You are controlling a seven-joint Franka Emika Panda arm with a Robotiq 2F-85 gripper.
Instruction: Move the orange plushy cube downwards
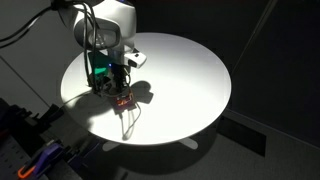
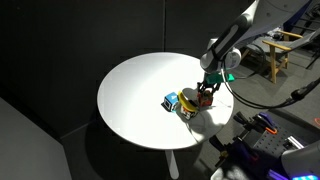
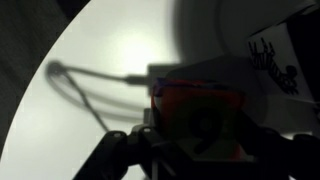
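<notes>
Round white worktop (image 1: 190, 70) carries everything, mostly bare, brightly lit against a dark room. The arm (image 1: 105, 25) reaches in over one side of it, and the pincer (image 1: 121, 92) points straight down there. The orange cube (image 1: 123, 101) sits between the pincer's fingers. In the wrist view the cube (image 3: 200, 105) fills the gap and both dark fingers are at its sides, but the pincer is opening to let it go. Whether the cube is lifted or resting on the worktop cannot be told. Step in hand, as judged: release the cube and back away from it. To do it well, open the fingers fully, since a soft cube can cling to them. Back away slowly, and only once it is free. A drag would risk tumbling it. Surroundings: dark clutter and cables lie beyond the worktop's rim, off the likely path. The elongated yellow toy and a blue block lie just beside the cube (image 2: 205, 99). They and a black-and-white block are obstacles; the route should lead away from them, not across.
</notes>
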